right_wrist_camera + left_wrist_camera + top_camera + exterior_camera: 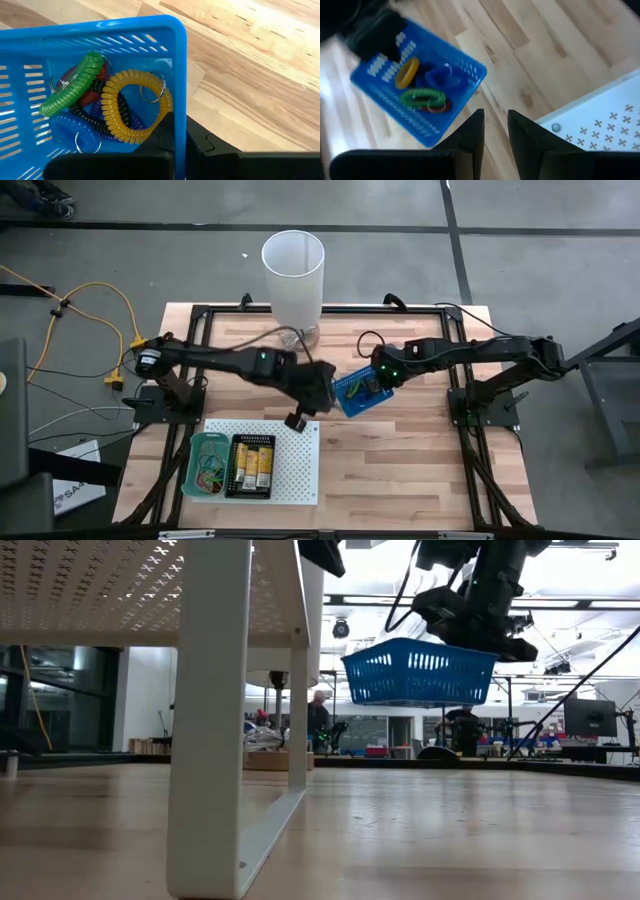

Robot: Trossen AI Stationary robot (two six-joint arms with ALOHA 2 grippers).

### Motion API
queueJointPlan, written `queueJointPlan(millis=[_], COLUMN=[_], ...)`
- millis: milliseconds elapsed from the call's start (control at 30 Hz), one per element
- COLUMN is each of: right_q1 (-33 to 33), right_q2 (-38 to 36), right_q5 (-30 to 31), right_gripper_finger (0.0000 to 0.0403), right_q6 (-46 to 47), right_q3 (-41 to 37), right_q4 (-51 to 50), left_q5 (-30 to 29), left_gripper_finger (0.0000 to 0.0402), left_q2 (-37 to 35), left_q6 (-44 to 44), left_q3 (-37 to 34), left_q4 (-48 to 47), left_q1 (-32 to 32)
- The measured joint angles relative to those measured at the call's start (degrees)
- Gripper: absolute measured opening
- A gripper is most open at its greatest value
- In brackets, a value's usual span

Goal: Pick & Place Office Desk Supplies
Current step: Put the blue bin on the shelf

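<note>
A blue plastic basket (358, 392) hangs above the table's middle, with my right gripper (181, 135) shut on its rim. In it lie coiled ring loops: green (75, 85), yellow (120, 107), blue (70, 132), black and red. The low view shows the basket (420, 675) well clear of the wood. My left gripper (496, 125) hovers just left of the basket, over the far right corner of the white perforated board (300, 470). Its fingers point down and stand a little apart, with nothing visible between them. My right gripper pinches the basket's side wall at its rim (180, 100), near a corner. One finger is inside the basket and one outside. The fingers come from above, slanting down. The basket hangs clear of the table, slightly tilted.
On the white board at the near left stand a teal bin (208, 465) with small loops and a black tray (252, 465) of yellow packets. A tall white cylinder (293, 270) stands at the far edge. Bare wood lies at the near right (400, 470).
</note>
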Motion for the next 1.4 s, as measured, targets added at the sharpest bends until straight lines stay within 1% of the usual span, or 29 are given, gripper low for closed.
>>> queueJointPlan(millis=[167, 233, 367, 467, 633, 800, 933, 1067, 1233, 1400], right_q1=[0.00, 0.00, 0.00, 0.00, 0.00, 0.00, 0.00, 0.00, 0.00, 0.00], right_q2=[0.00, 0.00, 0.00, -0.01, 0.00, -0.02, 0.00, 0.00, 0.00, -0.02], right_q5=[-0.23, -0.63, -0.91, -0.99, -1.30, -2.28, -2.30, -2.28, -2.21, -2.20], right_gripper_finger=[0.0003, 0.0003, 0.0003, 0.0003, 0.0003, 0.0003, 0.0003, 0.0003, 0.0003, 0.0003], right_q6=[0.00, -0.01, 0.00, -0.49, -1.59, -3.08, -4.32, -4.68, -5.57, -5.57], right_q3=[-0.02, -0.04, -0.04, -0.04, -0.04, -0.04, -0.04, -0.04, -0.04, -0.04], right_q4=[0.89, 1.30, 3.62, 4.91, 5.56, 6.66, 6.62, 6.60, 6.62, 6.90], left_q5=[-6.73, -7.70, -7.79, -9.09, -7.33, -6.76, -6.60, -6.44, -2.47, -2.27], left_gripper_finger=[0.0079, 0.0079, 0.0079, 0.0079, 0.0079, 0.0079, 0.0079, 0.0079, 0.0079, 0.0079], left_q2=[1.28, 1.63, 2.69, 3.79, 4.04, 4.14, 4.14, 4.14, 4.14, 4.14], left_q6=[5.47, 7.36, 9.39, 10.18, 10.72, 11.66, 11.79, 11.81, 11.78, 11.91], left_q3=[0.02, -0.04, 0.00, -0.02, 0.04, -0.02, -0.02, -0.02, -0.02, -0.02], left_q4=[1.68, 1.75, 2.80, 3.90, 4.79, 4.53, 4.36, 1.78, 0.62, 0.58], left_q1=[-5.12, -6.33, -6.08, -4.84, -2.19, -0.56, -0.19, -0.22, -0.11, 0.39])
